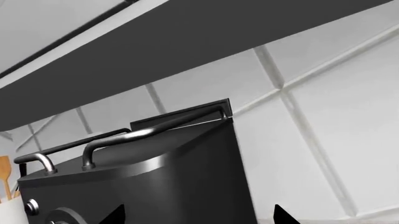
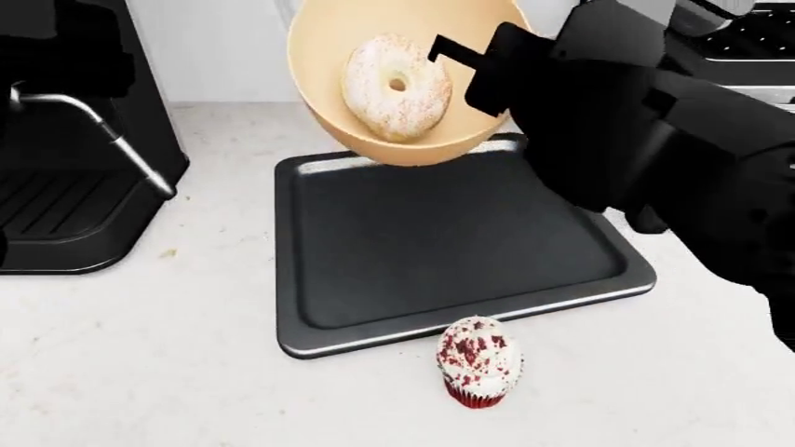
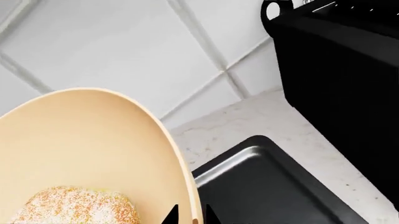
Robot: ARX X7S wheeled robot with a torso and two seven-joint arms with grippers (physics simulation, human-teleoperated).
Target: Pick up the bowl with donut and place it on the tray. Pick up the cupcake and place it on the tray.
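Nearest the robot, the cupcake stands upright on the table, just outside the tray's near rim and towards its middle, frosting up and red wrapper down. It is round, so it has no long axis to speak of.

The tray lies flat on the table, bare inside. Its long axis looks to run across the head view, turned slightly so its left end sits nearer the robot.

Above the tray's far edge, the right gripper is clamped on the rim of the bowl, lifted clear of the tray. The bowl is tilted steeply, its mouth facing the robot rather than up, and the donut leans against the inner wall, its hole facing the same way.

The main risk, as I judge it, is that tilt: with the bowl tipped this far, the donut could slide over the lower lip and drop onto the tray or roll off it. A pinch on one rim alone may also let the bowl swing or slip. Lowering it too near the rim could leave it half on the raised edge.

Left of the tray stands a black coffee machine. The left gripper faces the coffee machine; its fingertips stand apart with nothing between them.
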